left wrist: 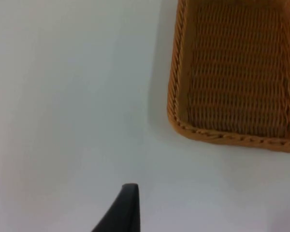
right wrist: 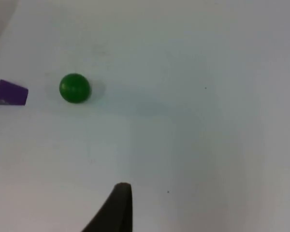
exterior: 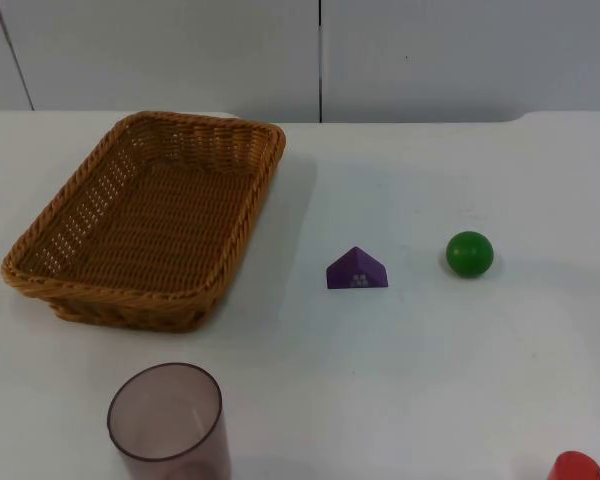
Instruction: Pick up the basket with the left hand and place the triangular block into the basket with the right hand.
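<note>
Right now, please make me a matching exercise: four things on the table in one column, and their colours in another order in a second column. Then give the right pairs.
Things:
1. basket
2. triangular block
3. ball
4. cup

Colours:
A. green
B. see-through smoky brown
C. woven tan
D. purple

Right pairs: 1-C, 2-D, 3-A, 4-B.

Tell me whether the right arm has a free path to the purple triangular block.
Probably yes: the triangular block stands alone on bare table, apart from the green ball and basket.
</note>
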Robot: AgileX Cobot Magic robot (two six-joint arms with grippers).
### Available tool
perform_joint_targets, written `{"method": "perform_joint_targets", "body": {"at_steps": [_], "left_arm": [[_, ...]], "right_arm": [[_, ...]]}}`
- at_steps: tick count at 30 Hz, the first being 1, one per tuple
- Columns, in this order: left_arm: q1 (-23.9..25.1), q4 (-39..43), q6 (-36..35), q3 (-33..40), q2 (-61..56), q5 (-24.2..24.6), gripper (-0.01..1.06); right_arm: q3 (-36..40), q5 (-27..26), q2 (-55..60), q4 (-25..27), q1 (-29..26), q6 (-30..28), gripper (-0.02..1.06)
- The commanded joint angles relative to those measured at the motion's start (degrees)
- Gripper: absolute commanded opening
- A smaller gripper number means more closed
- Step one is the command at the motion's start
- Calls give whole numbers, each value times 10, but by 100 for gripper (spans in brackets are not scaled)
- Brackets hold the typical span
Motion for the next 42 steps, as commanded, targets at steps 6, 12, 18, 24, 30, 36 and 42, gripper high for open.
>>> {"method": "perform_joint_targets", "body": {"at_steps": [6, 12, 18, 24, 30, 36, 42], "left_arm": [[3, -36, 49, -24, 85, -26, 105], [3, -42, 107, -102, 232, -23, 105], [3, -40, 151, -223, 383, -7, 105], [3, -37, 201, -349, 527, 24, 105], [3, -57, 243, -415, 642, 49, 105], [7, -59, 264, -441, 706, 26, 105], [14, -83, 273, -447, 735, -9, 105]], "right_arm": [[-5, -8, 30, 1, -3, -2, 105], [-4, -17, 46, 1, -3, -2, 105], [-4, -17, 45, 1, -3, -2, 105], [-4, -16, 46, 1, -3, -2, 105], [-4, -12, 46, 2, -3, -2, 105], [-4, -12, 46, 12, -3, -2, 105], [-4, -12, 46, 13, -3, -2, 105]]}}
